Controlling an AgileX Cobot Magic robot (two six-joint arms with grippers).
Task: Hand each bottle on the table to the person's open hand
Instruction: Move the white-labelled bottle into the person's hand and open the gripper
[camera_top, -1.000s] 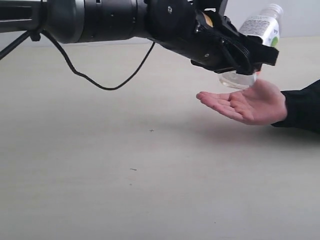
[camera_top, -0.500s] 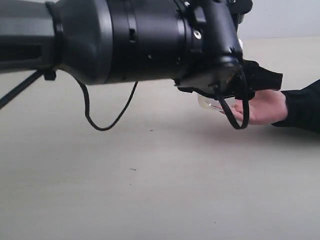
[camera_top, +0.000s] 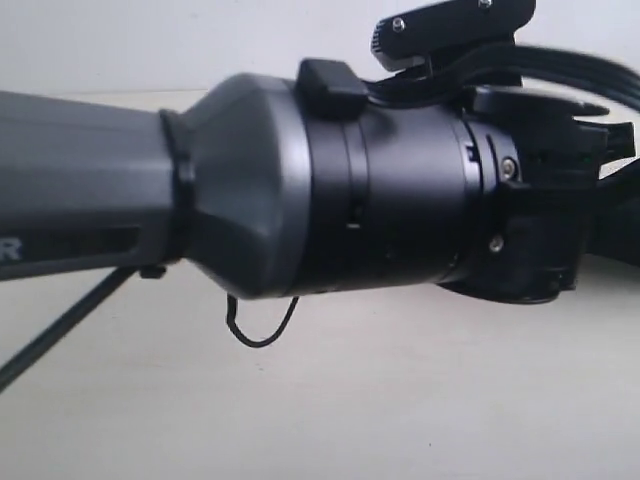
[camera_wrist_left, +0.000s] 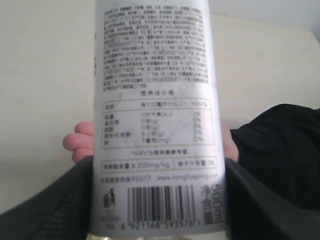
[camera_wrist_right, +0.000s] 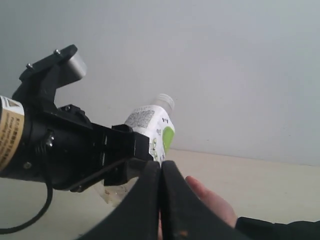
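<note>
A clear bottle (camera_wrist_left: 155, 100) with a white label and green patch sits between the fingers of my left gripper (camera_wrist_left: 159, 169), which is shut on its lower body. The person's open hand (camera_wrist_left: 80, 142) lies just behind and under the bottle, palm up. From the right wrist view the same bottle (camera_wrist_right: 152, 127) tilts upward over the hand (camera_wrist_right: 210, 202), with a white cap on top. My right gripper (camera_wrist_right: 161, 172) is shut and empty, apart from them. In the exterior view my left arm (camera_top: 300, 190) hides both bottle and hand.
The pale beige table (camera_wrist_left: 45, 75) stretches all around the hand. The person's black sleeve (camera_wrist_left: 280, 155) lies on it beside the bottle. A thin black cable (camera_top: 262, 335) hangs under my left arm.
My left arm has swung across the exterior view until it fills it, covering the bottle and hand. The bottle stayed at about the same height above the palm.
</note>
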